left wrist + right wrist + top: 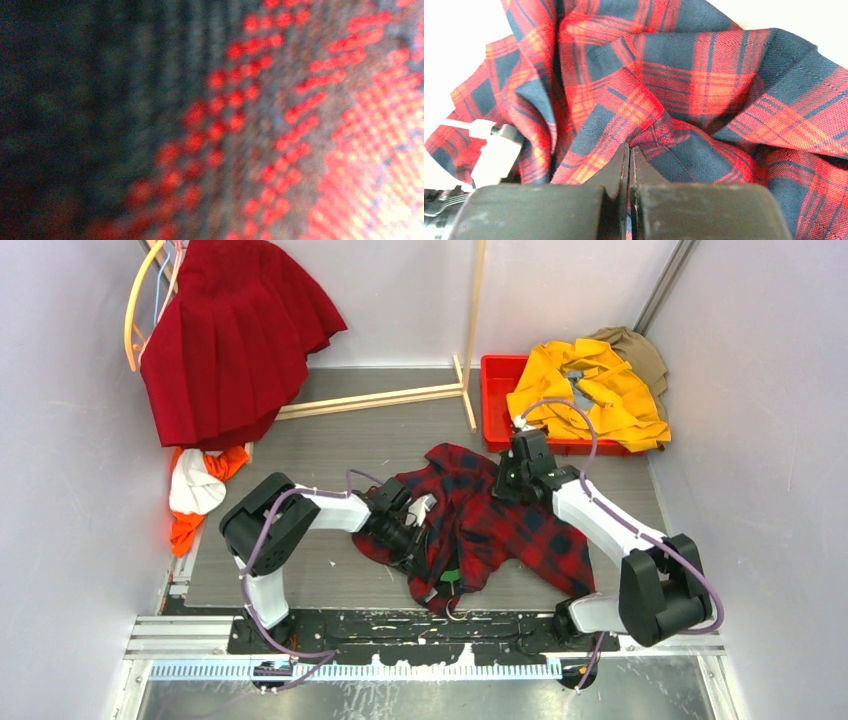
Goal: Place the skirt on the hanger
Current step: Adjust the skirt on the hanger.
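While both arms work low in the middle of the table, the bright red pleated skirt (235, 335) hangs in the back left corner, well away from them, its hem flaring towards the wooden rack (400, 398) lying on the grey mat. A red-and-black plaid shirt (480, 525) sits crumpled between the two arms. At the back right, a yellow garment (590, 390) spills over the rim of a red bin (497, 375), with a tan cloth (635, 350) behind it. A white and orange cloth (195, 490) lies bunched by the left wall, just below the skirt.

The right gripper (630, 150) has its jaws pressed together, pinching a raised fold of the plaid shirt. The left gripper (408, 538) is pushed into the shirt's left side, its fingers buried in fabric. Its wrist camera shows only blurred plaid weave, so I can't tell how its jaws stand.

The pale hanger (128, 320) curves along the skirt's left edge. Whether the skirt actually sits on it I can't make out. A bit of green hanger (452, 575) peeks from under the shirt's near edge.
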You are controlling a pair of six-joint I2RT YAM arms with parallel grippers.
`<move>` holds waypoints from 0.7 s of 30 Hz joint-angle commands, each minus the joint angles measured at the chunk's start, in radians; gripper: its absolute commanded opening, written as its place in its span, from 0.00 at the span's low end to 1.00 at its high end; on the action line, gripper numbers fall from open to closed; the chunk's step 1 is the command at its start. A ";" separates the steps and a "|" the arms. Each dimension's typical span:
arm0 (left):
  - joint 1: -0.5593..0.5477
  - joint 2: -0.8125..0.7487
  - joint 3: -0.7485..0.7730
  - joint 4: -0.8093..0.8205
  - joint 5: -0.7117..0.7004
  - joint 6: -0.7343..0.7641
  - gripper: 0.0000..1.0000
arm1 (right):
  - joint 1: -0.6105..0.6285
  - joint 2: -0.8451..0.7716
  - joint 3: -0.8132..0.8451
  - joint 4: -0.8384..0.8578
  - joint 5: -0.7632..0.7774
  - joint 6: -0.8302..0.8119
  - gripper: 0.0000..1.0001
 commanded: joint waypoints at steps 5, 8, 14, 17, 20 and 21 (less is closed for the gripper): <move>0.018 -0.001 -0.033 -0.032 -0.177 0.018 0.00 | 0.109 0.075 0.185 0.144 -0.118 -0.056 0.02; 0.025 -0.005 -0.038 -0.020 -0.180 0.008 0.00 | 0.179 0.148 0.255 0.154 -0.140 -0.069 0.02; 0.031 -0.019 -0.059 0.050 -0.173 -0.049 0.00 | 0.282 0.334 0.473 0.176 -0.228 -0.075 0.02; 0.035 -0.032 -0.084 0.118 -0.161 -0.104 0.00 | 0.298 0.439 0.604 0.176 -0.290 -0.079 0.02; 0.036 -0.039 -0.102 0.197 -0.146 -0.167 0.00 | 0.298 0.522 0.725 0.185 -0.344 -0.061 0.02; 0.035 -0.041 -0.116 0.242 -0.136 -0.197 0.00 | 0.300 0.545 0.764 0.181 -0.362 -0.054 0.02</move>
